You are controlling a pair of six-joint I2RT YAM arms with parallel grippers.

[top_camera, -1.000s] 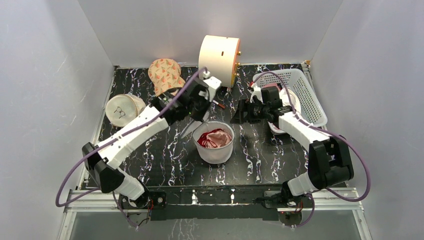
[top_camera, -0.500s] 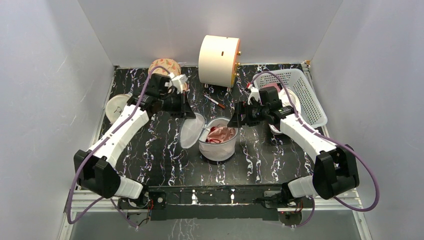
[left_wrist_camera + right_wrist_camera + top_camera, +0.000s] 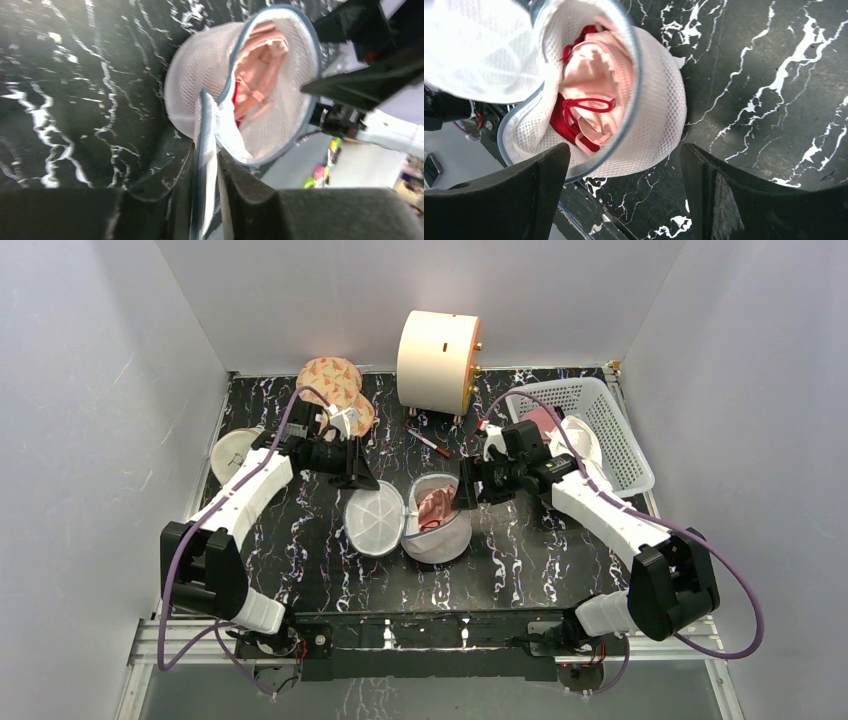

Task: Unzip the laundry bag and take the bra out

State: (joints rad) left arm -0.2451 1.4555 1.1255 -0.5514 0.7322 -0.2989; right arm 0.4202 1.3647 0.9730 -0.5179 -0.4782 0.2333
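The white mesh laundry bag (image 3: 447,537) lies tilted mid-table, its zip undone and its round lid (image 3: 374,523) flapped open to the left. The pink satin bra (image 3: 436,504) with red straps sits inside. My left gripper (image 3: 361,482) is just opening to let go of the lid's edge; the left wrist view shows the rim between the left gripper's fingers, with the bag (image 3: 200,75) and the bra (image 3: 257,75) beyond. My right gripper (image 3: 470,486) is open just right of the bag. In the right wrist view, the right gripper (image 3: 624,197) is apart from the bag (image 3: 659,120) and the bra (image 3: 596,85).
A cream cylinder box (image 3: 438,348) stands at the back. An orange patterned pouch (image 3: 330,382) and a cream round pouch (image 3: 236,452) lie at the back left. A white basket (image 3: 600,425) sits at the right. A small pen-like item (image 3: 428,442) lies behind the bag.
My left gripper has pulled the lid leftward and down, opening the bag, which has tipped over. My right gripper has drawn close to the bag's right side.
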